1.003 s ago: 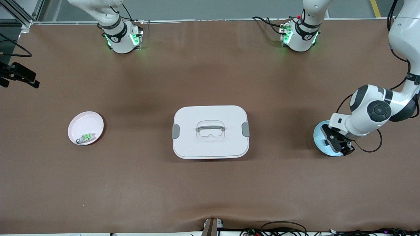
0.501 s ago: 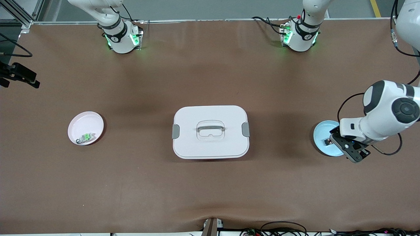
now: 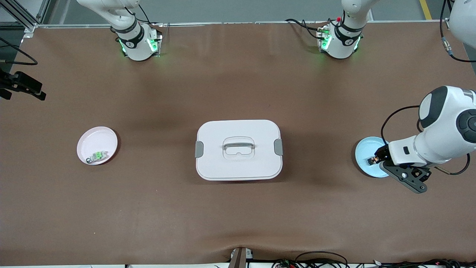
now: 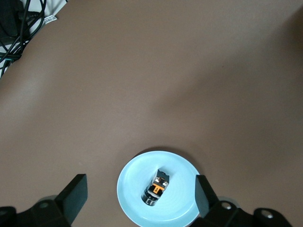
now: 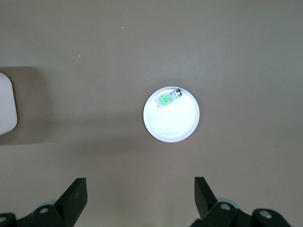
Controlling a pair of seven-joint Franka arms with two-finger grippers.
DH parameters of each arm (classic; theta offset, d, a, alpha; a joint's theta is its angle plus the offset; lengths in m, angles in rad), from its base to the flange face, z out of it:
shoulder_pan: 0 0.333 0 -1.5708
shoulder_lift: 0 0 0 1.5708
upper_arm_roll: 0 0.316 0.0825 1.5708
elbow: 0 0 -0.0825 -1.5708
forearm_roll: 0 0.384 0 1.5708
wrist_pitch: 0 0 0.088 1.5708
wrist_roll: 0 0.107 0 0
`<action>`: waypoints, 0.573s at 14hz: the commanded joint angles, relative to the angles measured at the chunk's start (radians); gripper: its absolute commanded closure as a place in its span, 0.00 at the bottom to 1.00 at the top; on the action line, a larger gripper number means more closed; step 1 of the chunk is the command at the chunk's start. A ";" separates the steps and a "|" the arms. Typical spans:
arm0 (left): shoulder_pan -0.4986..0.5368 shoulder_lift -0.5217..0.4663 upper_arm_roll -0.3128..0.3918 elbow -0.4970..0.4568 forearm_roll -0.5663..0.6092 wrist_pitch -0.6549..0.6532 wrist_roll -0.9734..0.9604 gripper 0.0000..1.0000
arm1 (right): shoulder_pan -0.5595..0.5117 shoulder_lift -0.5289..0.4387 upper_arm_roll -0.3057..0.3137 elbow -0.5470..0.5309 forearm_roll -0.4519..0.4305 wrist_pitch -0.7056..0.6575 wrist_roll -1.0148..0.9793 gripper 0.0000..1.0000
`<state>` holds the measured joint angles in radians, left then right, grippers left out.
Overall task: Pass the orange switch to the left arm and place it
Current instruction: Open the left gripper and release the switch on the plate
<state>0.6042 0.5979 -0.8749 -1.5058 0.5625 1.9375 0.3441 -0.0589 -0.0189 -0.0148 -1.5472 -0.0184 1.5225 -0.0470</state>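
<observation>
Hovering over the blue plate [image 3: 366, 156] at the left arm's end of the table, left gripper [image 3: 409, 178] sits spread wide, nothing held. Front view: orange switch [image 3: 372, 160] lies on that plate, box [image 3: 238, 149] mid-table well apart from the plate, pink plate [image 3: 97, 145] past the box at the right arm's end with a green-topped component [image 3: 97, 155] in it. Box sits between the two plates, likely as the obstacle to route around.

Left wrist view: switch [image 4: 156, 187] in the blue plate [image 4: 137, 198], seen between the open fingers [image 4: 75, 194], below them, no contact; looks like rising away after setting it down.

Right wrist view: right gripper [image 5: 139, 201] high over the table near the pink plate [image 5: 171, 114], fingers [image 5: 75, 194] apart, empty, waiting; box corner [image 5: 7, 104] at the edge.
</observation>
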 commanded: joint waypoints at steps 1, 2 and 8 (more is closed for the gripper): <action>-0.027 -0.030 -0.041 0.039 -0.015 -0.084 -0.117 0.00 | -0.004 0.002 0.007 0.012 -0.006 -0.009 0.007 0.00; -0.040 -0.030 -0.047 0.039 -0.013 -0.094 -0.172 0.00 | -0.004 0.002 0.007 0.010 -0.006 -0.009 0.007 0.00; -0.070 -0.049 -0.116 0.052 -0.010 -0.152 -0.439 0.00 | -0.004 0.002 0.007 0.010 -0.006 -0.009 0.007 0.00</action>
<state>0.5288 0.5607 -0.9659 -1.4736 0.5614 1.8328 -0.0347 -0.0588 -0.0189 -0.0145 -1.5472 -0.0184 1.5224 -0.0470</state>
